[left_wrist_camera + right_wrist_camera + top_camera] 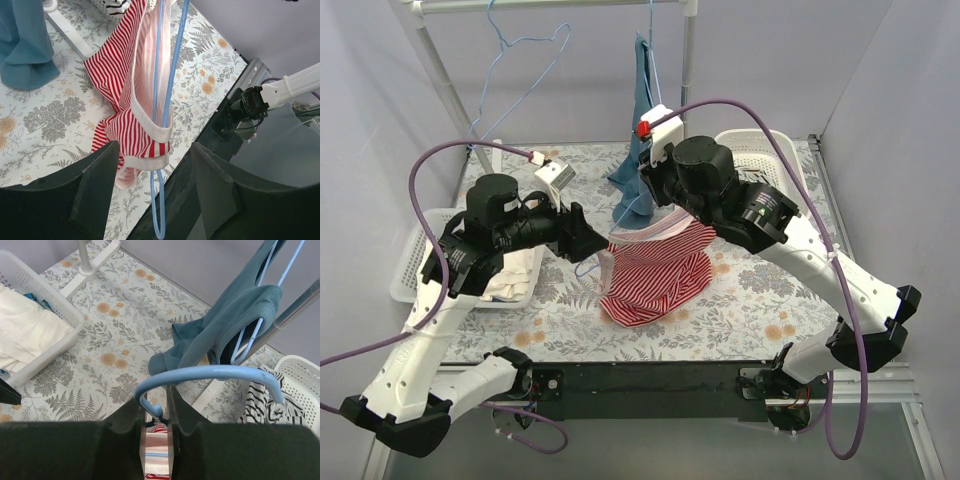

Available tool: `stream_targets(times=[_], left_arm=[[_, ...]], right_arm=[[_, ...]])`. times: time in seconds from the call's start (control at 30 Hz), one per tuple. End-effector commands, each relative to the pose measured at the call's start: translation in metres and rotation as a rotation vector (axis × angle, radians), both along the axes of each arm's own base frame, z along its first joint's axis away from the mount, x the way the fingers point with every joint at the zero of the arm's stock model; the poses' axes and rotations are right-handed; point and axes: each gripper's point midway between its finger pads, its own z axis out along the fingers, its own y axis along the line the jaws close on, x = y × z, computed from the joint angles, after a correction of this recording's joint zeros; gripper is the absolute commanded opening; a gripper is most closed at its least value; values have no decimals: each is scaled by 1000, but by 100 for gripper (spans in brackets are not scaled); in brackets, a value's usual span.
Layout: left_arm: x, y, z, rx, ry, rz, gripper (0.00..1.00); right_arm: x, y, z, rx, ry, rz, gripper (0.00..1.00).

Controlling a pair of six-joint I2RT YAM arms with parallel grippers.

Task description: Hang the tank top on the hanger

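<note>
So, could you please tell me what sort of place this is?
Probably a mock laundry station inside a lab test booth: a clothes rail with a hung teal garment, white laundry baskets on a floral-covered table, plain grey walls.

Left wrist view: the tank top (120, 85) and both wires of the hanger (172, 75) run off the top edge. A teal garment (25, 45) is cut by the left edge. The fingers of the left gripper (154, 150) are cut by the bottom edge.

Right wrist view: only the hanger's hook shows. Its neck drops between the fingers of the right gripper (155, 407), which hide the rest. Only a sliver of tank top shows in that gap. The right basket (300, 372) is cut off at the right.

Top view: the right arm covers its own gripper and the tank top's upper edge. The left arm hides part of the left basket (408, 265).
</note>
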Motion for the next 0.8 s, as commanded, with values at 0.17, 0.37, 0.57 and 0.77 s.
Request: stream_targets(times=[0.17,0.37,0.57,0.77], left_arm=[[5,-30,-28,112,-17,25,56],[12,-40,-54,213,-37,97,44],[16,-38,-66,218,-71,164,15],[8,-43,-57,143,-96,138,0]], right_arm=[[8,2,1,33,-29,-49,1],[8,-2,-5,19,-27,-60,1],[7,-6,-10,15,-31,-65,1],[4,-6,-15,18,-27,-53,1]])
